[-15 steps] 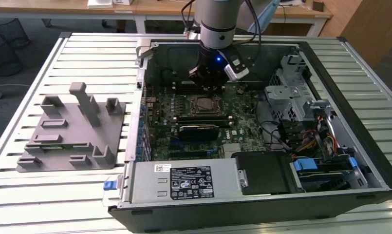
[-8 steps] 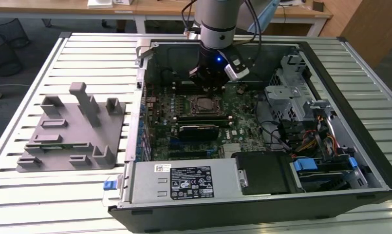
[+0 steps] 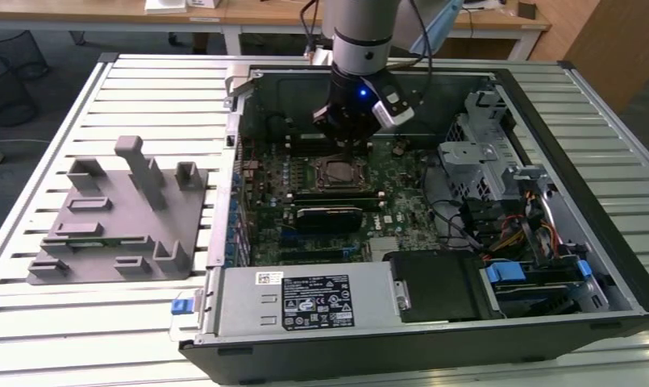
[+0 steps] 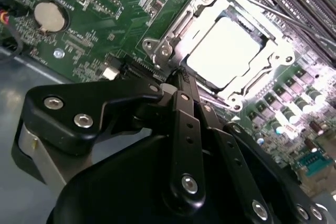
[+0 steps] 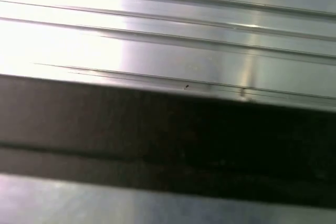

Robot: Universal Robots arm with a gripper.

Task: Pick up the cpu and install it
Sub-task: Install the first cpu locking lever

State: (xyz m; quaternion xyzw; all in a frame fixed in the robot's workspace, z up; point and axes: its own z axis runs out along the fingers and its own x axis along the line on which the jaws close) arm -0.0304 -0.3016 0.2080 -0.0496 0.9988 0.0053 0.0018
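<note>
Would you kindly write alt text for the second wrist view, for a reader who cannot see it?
A pale silver-white square cpu lies inside the metal socket frame on a green motherboard. The black gripper fills the foreground, its tips meeting at the frame's edge. A round silver coin battery sits on the board nearby.

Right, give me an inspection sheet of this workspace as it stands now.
Surface: slatted metal table carrying an open computer case.
Job's things: the cpu lies flat in the motherboard socket, its pale top showing in the second wrist view; socket frame around it.
Clutter: grey fixture with upright posts on the table at the exterior view's left, apart from the case.
Gripper: gripper is inside the case just beside the socket, fingers drawn together, nothing between them.
Cables: bundled coloured wires by the drive bays at the exterior view's right.
Surroundings: wooden desks behind; a wire bin on the floor.
</note>
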